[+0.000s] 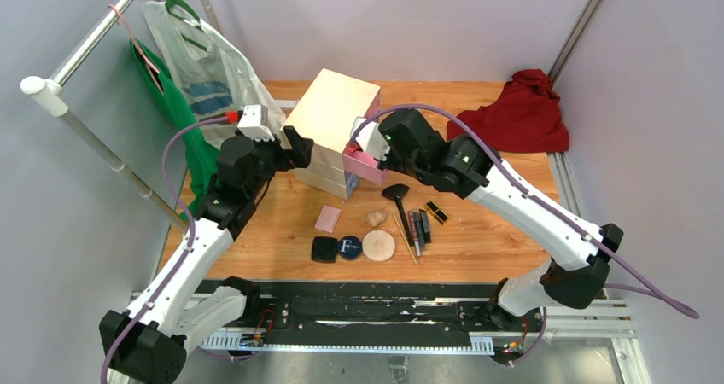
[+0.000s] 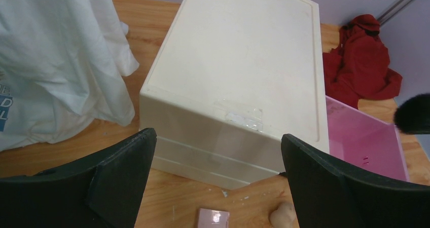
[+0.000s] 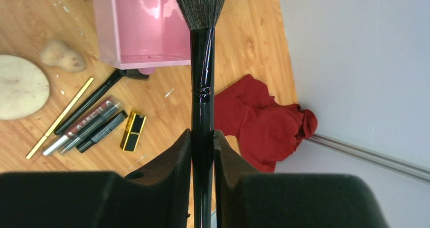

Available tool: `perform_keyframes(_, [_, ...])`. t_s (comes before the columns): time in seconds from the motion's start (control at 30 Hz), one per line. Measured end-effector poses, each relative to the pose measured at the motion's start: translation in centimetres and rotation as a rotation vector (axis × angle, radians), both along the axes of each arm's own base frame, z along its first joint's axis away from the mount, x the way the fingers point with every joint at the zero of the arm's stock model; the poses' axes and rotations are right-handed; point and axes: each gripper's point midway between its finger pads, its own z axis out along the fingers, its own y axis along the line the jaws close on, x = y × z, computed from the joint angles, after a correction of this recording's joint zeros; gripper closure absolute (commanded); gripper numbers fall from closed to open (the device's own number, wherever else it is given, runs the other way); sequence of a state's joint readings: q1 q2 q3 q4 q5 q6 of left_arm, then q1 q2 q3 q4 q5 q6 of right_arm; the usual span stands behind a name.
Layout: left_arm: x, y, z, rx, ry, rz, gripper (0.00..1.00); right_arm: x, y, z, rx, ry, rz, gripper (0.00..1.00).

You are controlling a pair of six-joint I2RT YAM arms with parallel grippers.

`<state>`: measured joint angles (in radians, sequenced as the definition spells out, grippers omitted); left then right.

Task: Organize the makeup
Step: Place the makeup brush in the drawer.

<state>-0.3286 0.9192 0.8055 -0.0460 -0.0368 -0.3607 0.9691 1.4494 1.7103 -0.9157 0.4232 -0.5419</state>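
Progress: early, by my reading; no makeup shows inside the pink drawer (image 3: 137,30), and one item is in transit.
Right gripper (image 3: 203,137): jaws clamped on the handle of the held brush (image 3: 203,96), whose bristles hang at the open pink drawer.
Left gripper (image 2: 217,137): jaws spread wide with nothing between them, facing the left side of the cream chest (image 2: 238,66); I cannot tell if it touches.
Cream chest: middle of the bench (image 1: 512,239), towards the far edge, with the pink drawer pulled out on its right.
Left to stow, mid-bench towards the near edge:
- second brush (image 1: 399,206), its head just beside the drawer
- pink square (image 1: 327,218)
- black square compact (image 1: 324,249)
- round navy compact (image 1: 348,247), just beside the black one
- beige round puff (image 1: 378,245), just beside the navy one
- beige sponge (image 1: 374,218)
- pencils (image 1: 418,229), in a bundle right of the puff
- black-gold lipstick (image 1: 436,212), right of the pencils
Likely next step: release the held brush into the drawer, then fetch the loose pieces.
Surface: pale wood planks with small scuffs and specks.
Far right corner: crumpled red cloth (image 1: 512,115).
Beyond left edge: white bag (image 1: 201,60) and green bag (image 1: 183,119) hung at a metal rail (image 1: 85,47).
Room: plain grey walls (image 1: 384,17) on three sides.
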Motion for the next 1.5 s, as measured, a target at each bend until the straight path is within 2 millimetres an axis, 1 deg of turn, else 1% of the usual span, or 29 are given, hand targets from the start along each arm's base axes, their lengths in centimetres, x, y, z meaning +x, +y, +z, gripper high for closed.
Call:
perform_keyframes(0.13, [0.0,0.0,-0.4,0.003,0.009,0.0,0.02,-0.2,0.7,-1.8,-0.018,0.049,0.017,1.0])
perform_keyframes(0.3, [0.0,0.0,-0.7,0.005,0.015,0.0,0.02,-0.3,1.3,-3.4,-0.035,0.092,0.026,1.0])
perform_keyframes(0.5, [0.1,0.0,-0.9,0.006,0.018,0.0,0.02,-0.1,1.9,-4.4,-0.049,0.117,0.033,0.99])
perform_keyframes(0.77, [0.1,0.0,-1.0,0.005,0.014,0.0,0.02,0.5,2.9,-6.4,-0.09,0.148,0.033,0.99])
perform_keyframes(0.93, [0.1,0.0,-1.4,0.007,0.02,0.0,0.02,0.7,3.2,-6.2,-0.085,0.144,0.032,0.99])
perform_keyframes(1.13, [0.1,-0.1,-1.4,0.0,0.021,0.001,0.02,1.1,3.2,-5.9,-0.088,0.131,0.021,0.99])
perform_keyframes(1.5, [0.1,-0.1,-1.4,-0.004,0.022,0.002,0.02,1.9,4.1,-4.4,-0.074,0.109,0.016,0.99])
